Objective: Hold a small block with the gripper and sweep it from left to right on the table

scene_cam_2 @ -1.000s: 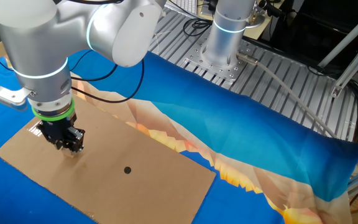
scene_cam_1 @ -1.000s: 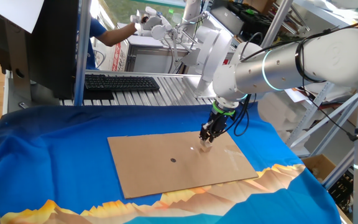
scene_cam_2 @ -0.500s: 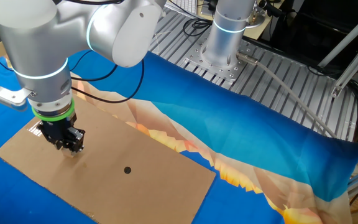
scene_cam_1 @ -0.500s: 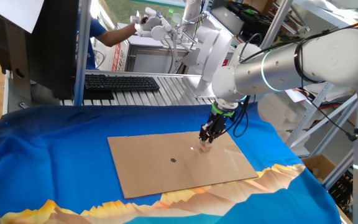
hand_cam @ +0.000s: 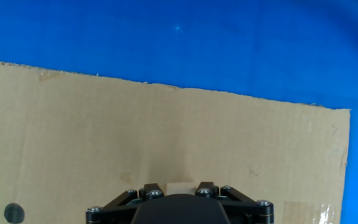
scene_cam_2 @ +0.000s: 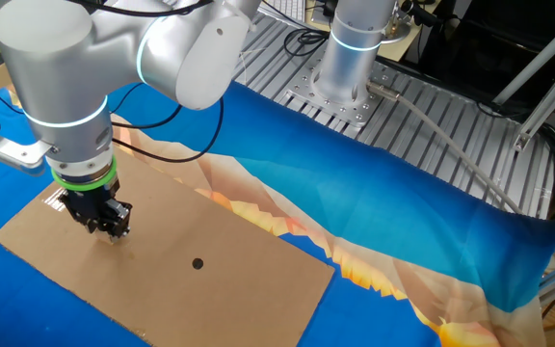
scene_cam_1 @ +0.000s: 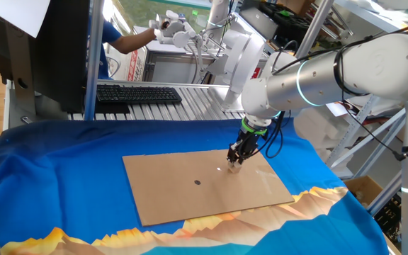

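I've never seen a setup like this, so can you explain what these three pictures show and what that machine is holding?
It is one silver-white robot arm working over a table with blue cloth. Two pictures come from fixed cameras on different sides; the third looks down from a camera on the arm's hand. A flat sheet of cardboard lies on the cloth, with a small dark dot on it. The black hand reaches down to the cardboard, pinching a tiny pale wooden block between its fingers.

A robotics lab: a slatted metal bench (scene_cam_1: 190, 106) with a keyboard (scene_cam_1: 139, 93), aluminium framing (scene_cam_1: 95, 49), and cabling beyond the table's (scene_cam_1: 62, 177) far edge.
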